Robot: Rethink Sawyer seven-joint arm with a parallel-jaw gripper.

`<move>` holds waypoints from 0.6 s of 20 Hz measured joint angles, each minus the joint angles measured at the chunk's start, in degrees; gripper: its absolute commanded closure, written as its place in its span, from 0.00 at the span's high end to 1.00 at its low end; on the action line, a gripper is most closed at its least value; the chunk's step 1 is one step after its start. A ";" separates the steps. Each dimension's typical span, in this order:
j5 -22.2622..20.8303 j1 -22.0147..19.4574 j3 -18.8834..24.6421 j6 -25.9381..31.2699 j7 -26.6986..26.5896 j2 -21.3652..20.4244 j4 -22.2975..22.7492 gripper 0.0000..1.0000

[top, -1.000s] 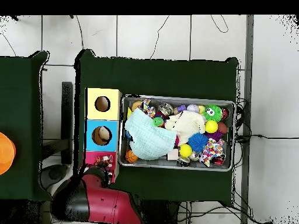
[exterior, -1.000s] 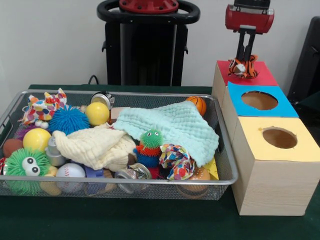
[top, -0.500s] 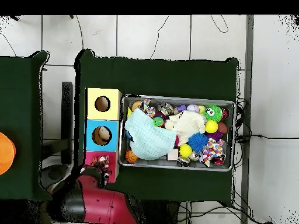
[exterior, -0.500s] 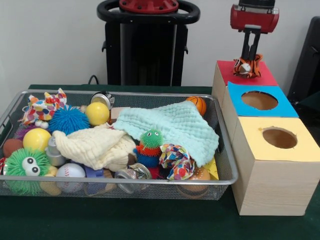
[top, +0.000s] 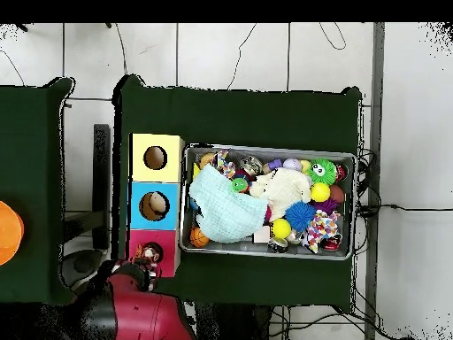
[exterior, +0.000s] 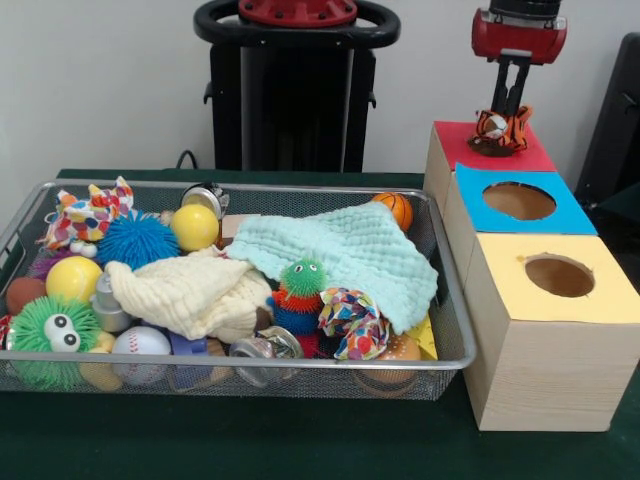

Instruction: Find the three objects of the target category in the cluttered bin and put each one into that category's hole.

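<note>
A small orange-and-black striped tiger plush (exterior: 499,129) hangs over the hole of the red-topped box (exterior: 530,157), with my gripper (exterior: 509,112) shut on it from above. In the overhead view the tiger plush (top: 144,259) sits partly over the red box's round hole (top: 152,251), which shows dark and partly uncovered. The red arm (top: 133,310) hides the gripper itself there. The wire bin (exterior: 300,362) holds a jumble of toys: a patterned plush (exterior: 88,212), a fabric fish (exterior: 352,318) and several balls.
Blue-topped (exterior: 470,195) and yellow-topped (exterior: 610,300) boxes, each with a round hole, stand in a row with the red one to the right of the bin. A light-blue cloth (exterior: 350,250) and a cream cloth (exterior: 190,290) cover part of the bin's contents.
The gripper has sunk slightly and drifted right and back with the tiger plush. In the overhead view the plush has slid partly off the red box's hole toward the robot.
</note>
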 measured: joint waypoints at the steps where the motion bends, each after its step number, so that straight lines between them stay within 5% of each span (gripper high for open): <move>1: -0.01 0.35 -0.24 0.34 0.00 0.09 0.01 0.00; 12: -0.01 4.50 -4.07 2.81 0.00 0.78 0.00 0.00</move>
